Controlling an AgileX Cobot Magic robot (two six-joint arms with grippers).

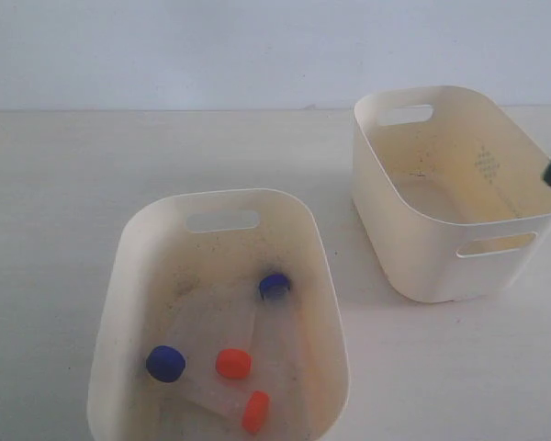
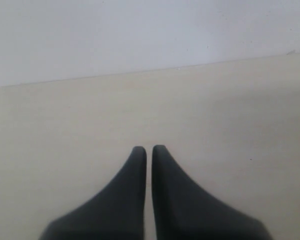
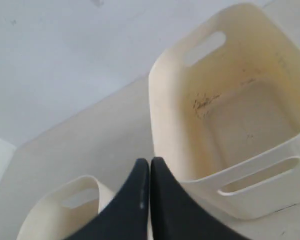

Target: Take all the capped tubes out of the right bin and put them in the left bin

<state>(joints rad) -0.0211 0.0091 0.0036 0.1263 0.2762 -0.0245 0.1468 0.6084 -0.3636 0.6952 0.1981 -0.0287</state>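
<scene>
Capped tubes point(image 1: 233, 364): all four lie in left bin point(image 1: 156, 248); two blue caps, two orange-red.
Right bin point(image 1: 386, 184): dotted diamond mark point(image 1: 486, 163) on inner wall; dark scrawl point(image 3: 204, 102), unreadable.
Left gripper point(image 2: 149, 150): jaws pressed together, over table point(image 2: 65, 125).
Right gripper point(image 3: 149, 162): jaws pressed together, near right bin.

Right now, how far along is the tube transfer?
Looks done: all four capped tubes lie in the left bin; the right bin shows none inside. In hand: nothing, left gripper and right gripper both have fingers shut, empty. Left: nothing visible to move.
</scene>
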